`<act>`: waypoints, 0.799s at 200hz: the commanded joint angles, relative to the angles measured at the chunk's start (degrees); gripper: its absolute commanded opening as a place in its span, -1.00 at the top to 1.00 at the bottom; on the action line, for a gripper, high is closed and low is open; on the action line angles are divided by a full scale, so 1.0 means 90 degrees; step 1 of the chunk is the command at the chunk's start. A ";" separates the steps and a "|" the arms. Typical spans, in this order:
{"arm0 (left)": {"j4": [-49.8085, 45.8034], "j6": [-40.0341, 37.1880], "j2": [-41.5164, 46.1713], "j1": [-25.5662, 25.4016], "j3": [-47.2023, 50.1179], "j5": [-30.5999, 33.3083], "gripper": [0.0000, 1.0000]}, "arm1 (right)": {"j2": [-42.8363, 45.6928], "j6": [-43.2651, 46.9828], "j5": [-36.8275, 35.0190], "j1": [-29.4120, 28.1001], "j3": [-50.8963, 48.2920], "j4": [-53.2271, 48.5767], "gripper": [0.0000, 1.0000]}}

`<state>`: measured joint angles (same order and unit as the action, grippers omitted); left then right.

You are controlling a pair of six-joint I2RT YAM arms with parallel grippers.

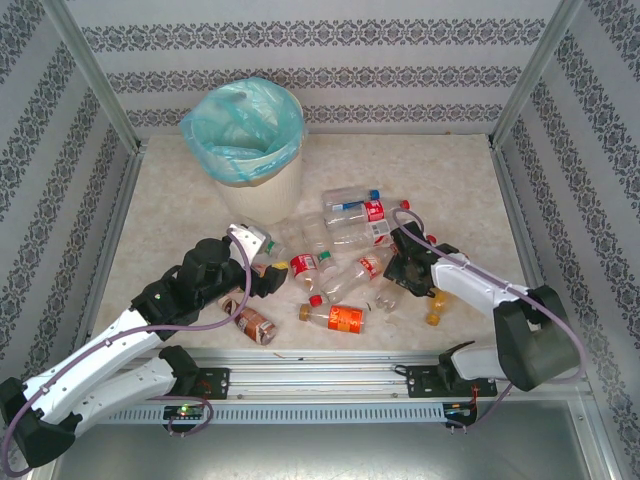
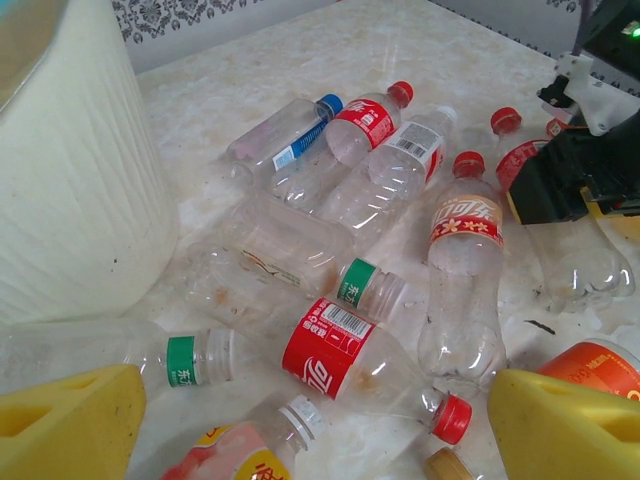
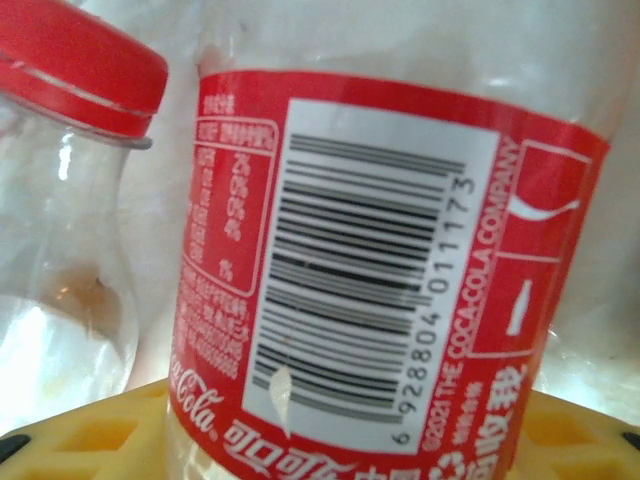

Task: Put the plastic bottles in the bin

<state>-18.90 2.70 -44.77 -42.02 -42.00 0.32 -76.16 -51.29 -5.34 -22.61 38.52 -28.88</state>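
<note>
Several plastic bottles [image 1: 340, 235] lie scattered in the middle of the table, in front of the cream bin [image 1: 245, 130] with its turquoise liner. My left gripper [image 1: 262, 262] hovers open at the left edge of the pile. Between its wide yellow pads [image 2: 565, 425] lie a red-labelled bottle [image 2: 345, 355] with a red cap and a pink-and-yellow-labelled one [image 2: 240, 450]. The bin's wall [image 2: 70, 170] stands close on the left. My right gripper [image 1: 408, 266] is low at the pile's right side, its yellow fingers [image 3: 100, 430] pressed on both sides of a red-labelled cola bottle [image 3: 380, 270].
An orange-labelled bottle [image 1: 345, 318] and a brown-labelled one [image 1: 255, 322] lie near the table's front edge. A small yellow-capped bottle [image 1: 435, 315] sits by the right arm. Patterned walls and metal posts enclose the table [image 1: 180, 200]. Another red-capped bottle [image 3: 70, 200] lies close beside the held one.
</note>
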 commanded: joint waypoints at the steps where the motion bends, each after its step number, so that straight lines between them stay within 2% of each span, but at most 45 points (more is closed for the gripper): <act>1: 0.0147 0.0328 -0.0005 -0.0087 -0.0341 0.0186 -0.77 | 0.0748 -0.0017 -0.0345 -0.0229 0.0245 -0.0490 -0.11; 37: 0.0251 0.0729 -0.0228 -0.0082 -0.0828 0.0131 -0.75 | 0.1938 0.0189 -0.0805 -0.0503 0.0593 -0.1385 -0.01; 56: 0.0348 0.0856 -0.0473 -0.0087 -0.1223 -0.0190 -0.75 | 0.2372 0.0572 -0.0686 -0.0825 0.0878 -0.1382 0.03; 75: 0.0109 0.0833 -0.0927 -0.0077 -0.1938 -0.0891 -0.81 | 0.2706 0.1297 -0.0146 -0.1347 0.1077 -0.0747 0.05; 94: -0.0046 0.0877 -0.1433 -0.0067 -0.2593 -0.1610 -0.82 | 0.2929 0.2176 0.0967 -0.1774 0.1073 0.0263 0.10; 107: -0.0127 0.1026 -0.1795 -0.0006 -0.2950 -0.2016 -0.82 | 0.2984 0.2545 0.1466 -0.1978 0.1000 0.0809 0.18; 122: -0.0295 0.1163 -0.2130 0.0067 -0.3319 -0.2381 -0.81 | 0.2951 0.2904 0.2020 -0.2160 0.0974 0.1235 0.17; 142: -0.0346 0.1214 -0.2322 0.0192 -0.3505 -0.3090 -0.77 | 0.2808 0.3215 0.2571 -0.2421 0.0964 0.1650 0.16; 160: -0.0049 0.1587 -0.2262 0.0389 -0.3383 -0.3522 -0.71 | 0.2642 0.3415 0.2815 -0.2674 0.1023 0.1835 0.16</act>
<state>-19.57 12.36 -65.78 -40.77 -72.01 -22.20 -50.87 -26.72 12.51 -44.23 47.00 -18.85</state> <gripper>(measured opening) 0.872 0.520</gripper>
